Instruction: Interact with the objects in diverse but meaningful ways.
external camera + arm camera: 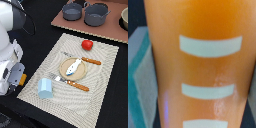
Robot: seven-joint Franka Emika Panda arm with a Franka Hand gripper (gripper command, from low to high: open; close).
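Observation:
My gripper [20, 78] is at the exterior view's left, off the placemat's edge, shut on the orange ridged block [23, 79]. The block [198, 65] fills the wrist view, orange with white stripes; my fingers are hidden there. The pale blue cup [45, 88] stands on the near left part of the placemat [107, 85], just right of my gripper. The white-and-blue fish [73, 66] lies on a round wooden plate [81, 75] in the middle. The red tomato [87, 44] sits at the mat's far side.
A knife [90, 61] and a fork [74, 84] with orange handles flank the plate. Two grey pots [72, 11] [96, 14] and a bowl [125, 19] stand on a brown board at the back. A grey surface with a teal edge [138, 75] shows beside the block.

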